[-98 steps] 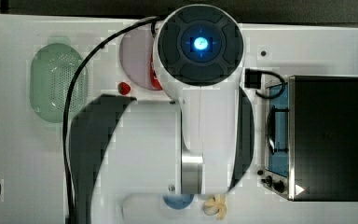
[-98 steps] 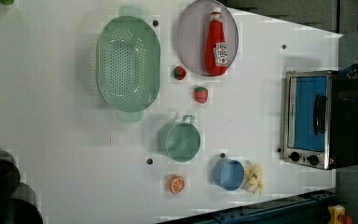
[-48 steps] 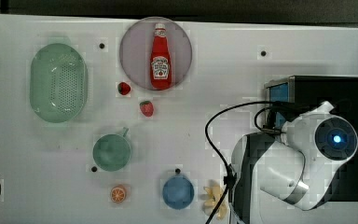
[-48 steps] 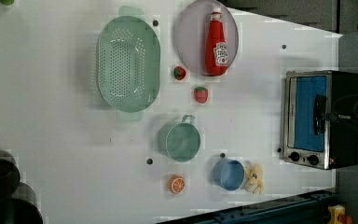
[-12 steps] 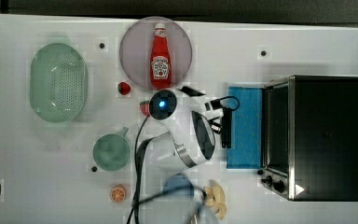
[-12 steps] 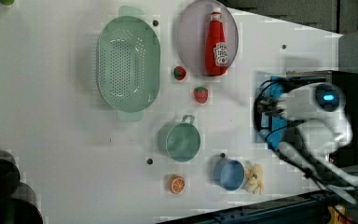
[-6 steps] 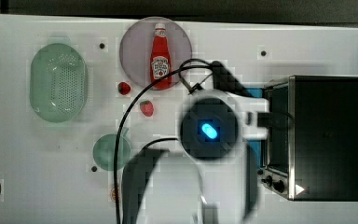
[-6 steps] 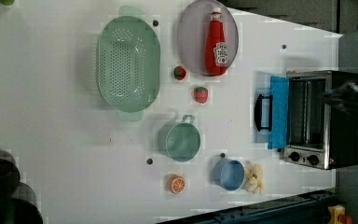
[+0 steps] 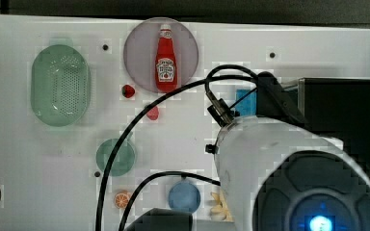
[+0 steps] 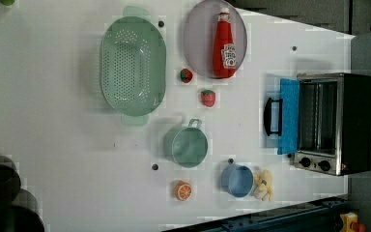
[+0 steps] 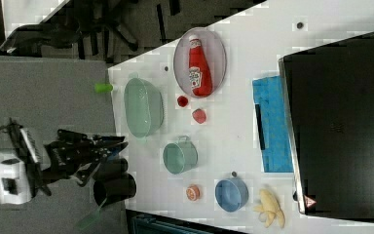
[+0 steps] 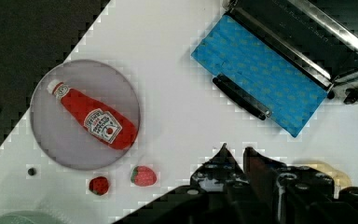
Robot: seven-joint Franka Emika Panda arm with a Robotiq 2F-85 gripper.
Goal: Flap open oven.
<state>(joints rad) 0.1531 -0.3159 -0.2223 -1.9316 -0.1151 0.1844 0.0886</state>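
The oven [image 10: 338, 123] stands at the left view's right with its blue glass door [image 10: 288, 116] flapped down flat and the bar handle [image 10: 270, 116] pointing at the table's middle; its inside rack shows. The wrist view looks down on the same door [image 12: 261, 70] and handle [image 12: 240, 97]. My gripper [image 12: 235, 154] hangs well above the table, apart from the handle, its fingertips [image 12: 223, 150] a narrow gap apart with nothing between them. In the top view my arm [image 9: 289, 173] covers the oven's [image 9: 342, 110] front.
A ketchup bottle [image 10: 223, 46] lies on a purple plate [image 10: 198, 43]. A green colander [image 10: 133, 65], two strawberries [image 10: 207, 98], a teal mug [image 10: 186, 145], a blue bowl [image 10: 236, 180], a banana [image 10: 263, 183] and an orange slice [image 10: 183, 190] dot the table.
The arm has lifted away from the open door, swinging toward the top view's lower right and out of the left view. The door stays down.
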